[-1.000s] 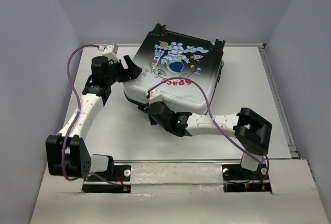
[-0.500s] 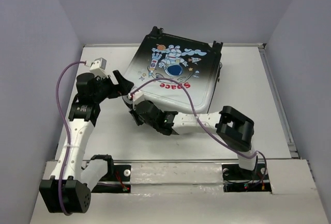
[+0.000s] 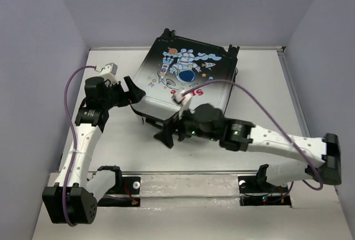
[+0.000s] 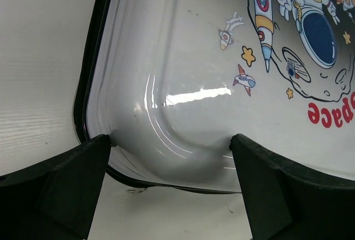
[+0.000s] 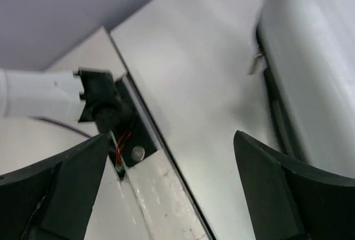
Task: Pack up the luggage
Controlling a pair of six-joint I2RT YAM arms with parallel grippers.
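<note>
The luggage point(image 3: 188, 79) lies shut on the table, silver-to-black shell up, with its astronaut and red "Space" print showing. My left gripper point(image 3: 135, 91) is open at the near-left corner. In the left wrist view that rounded corner of the luggage point(image 4: 194, 85) sits between the spread fingertips of the left gripper point(image 4: 169, 146), which reach the shell on both sides. My right gripper point(image 3: 165, 136) hovers open just off the near edge with nothing in it. Through the right gripper point(image 5: 169, 140) bare table shows, and the luggage point(image 5: 316, 57) edge is at the right.
The white table point(image 3: 266, 96) has grey walls at the back and both sides. A taped strip point(image 3: 188, 184) runs along the near edge between the arm bases. The left arm's base mount point(image 5: 97, 104) shows in the right wrist view. The right arm point(image 3: 288, 146) stretches low across the near right.
My right gripper went from shut to open and drew back from the luggage's near edge, its arm swinging out to the right. The luggage settled flat. The left gripper stayed at the corner.
</note>
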